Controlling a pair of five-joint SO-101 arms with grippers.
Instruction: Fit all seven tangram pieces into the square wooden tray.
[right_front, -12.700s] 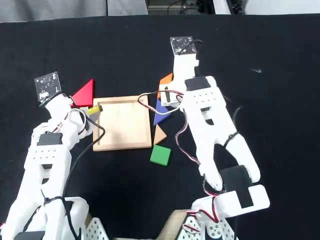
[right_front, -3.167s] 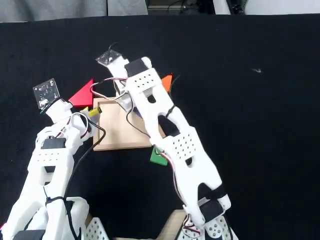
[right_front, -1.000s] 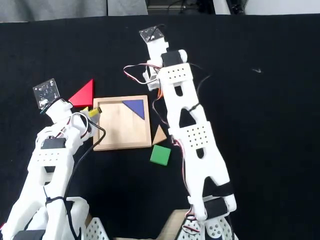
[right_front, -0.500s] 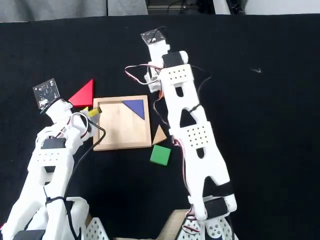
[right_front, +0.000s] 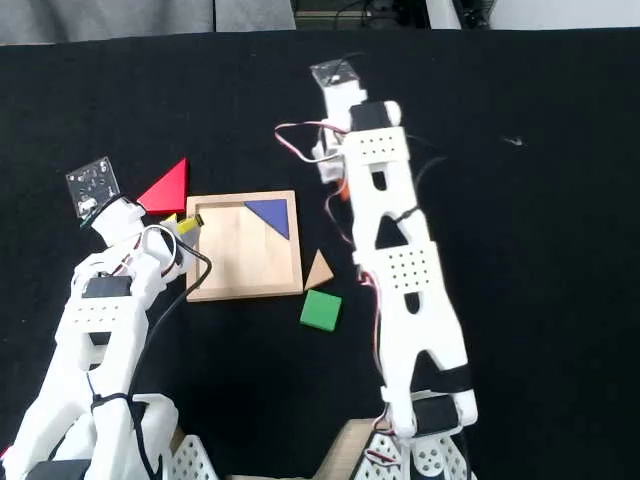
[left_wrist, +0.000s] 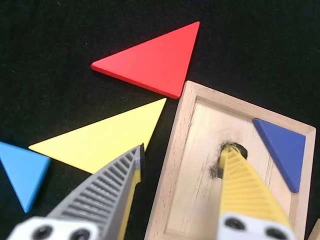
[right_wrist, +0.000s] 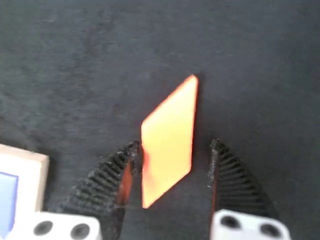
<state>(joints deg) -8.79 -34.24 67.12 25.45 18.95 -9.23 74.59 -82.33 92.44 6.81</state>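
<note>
R hand (right_wrist: 173, 146) spread astride orange piece (right_wrist: 169, 140); no grip yet.
Piece flat on surface (right_front: 520, 250), right of tray (right_front: 297, 250) far corner. I judge it thin, stiff, light, slick: pinch opp. long edges.

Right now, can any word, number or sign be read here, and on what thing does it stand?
None can be read. The wooden tray, the red triangle and the green square bear no print.
The small boards atop the arms show only specks, too small to read.
</note>
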